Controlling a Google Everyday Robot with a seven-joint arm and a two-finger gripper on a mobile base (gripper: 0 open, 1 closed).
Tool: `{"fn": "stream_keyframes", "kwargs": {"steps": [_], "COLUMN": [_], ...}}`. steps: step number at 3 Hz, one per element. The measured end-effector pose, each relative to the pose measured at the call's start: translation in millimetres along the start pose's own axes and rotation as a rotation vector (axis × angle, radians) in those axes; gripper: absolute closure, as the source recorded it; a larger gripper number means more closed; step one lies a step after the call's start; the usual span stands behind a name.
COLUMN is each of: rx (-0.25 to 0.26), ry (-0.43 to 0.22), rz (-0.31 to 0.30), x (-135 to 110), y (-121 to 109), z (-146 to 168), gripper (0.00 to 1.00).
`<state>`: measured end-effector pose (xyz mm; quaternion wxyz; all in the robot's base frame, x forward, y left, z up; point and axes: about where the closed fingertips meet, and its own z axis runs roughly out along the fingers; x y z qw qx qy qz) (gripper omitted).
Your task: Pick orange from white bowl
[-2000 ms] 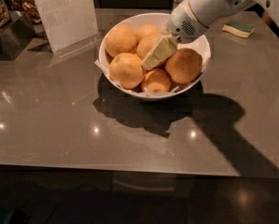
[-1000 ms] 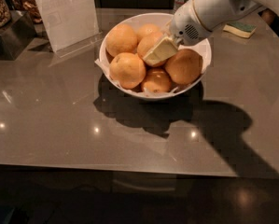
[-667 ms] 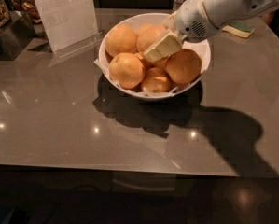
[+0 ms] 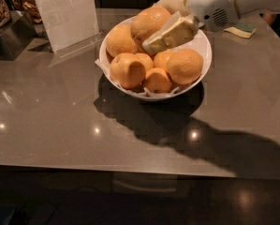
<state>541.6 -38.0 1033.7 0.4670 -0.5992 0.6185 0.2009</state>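
We see the gripper (image 4: 154, 26) over the back of the white bowl (image 4: 202, 45), jaws clamped around the orange (image 4: 146, 20) atop the pile. We judge the grasp made; what remains is lifting it clear of the bowl, above the tabletop (image 4: 60, 118).

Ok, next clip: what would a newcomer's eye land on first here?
The white bowl heaped with oranges, at the back middle of the grey counter, draws the eye first. Over it, the robot's white hand reaches in from the upper right, its two fingers closed on the topmost orange at the bowl's far side. A clear sign holder stands at the back left.
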Motion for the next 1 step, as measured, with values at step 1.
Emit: {"fn": "stream_keyframes", "kwargs": {"steps": [1], "rx": [0.041], "ry": [-0.070], "rz": [-0.053], "x": [-18.8], "y": [16.6], "z": [-24.2], "gripper": [1.00]}}
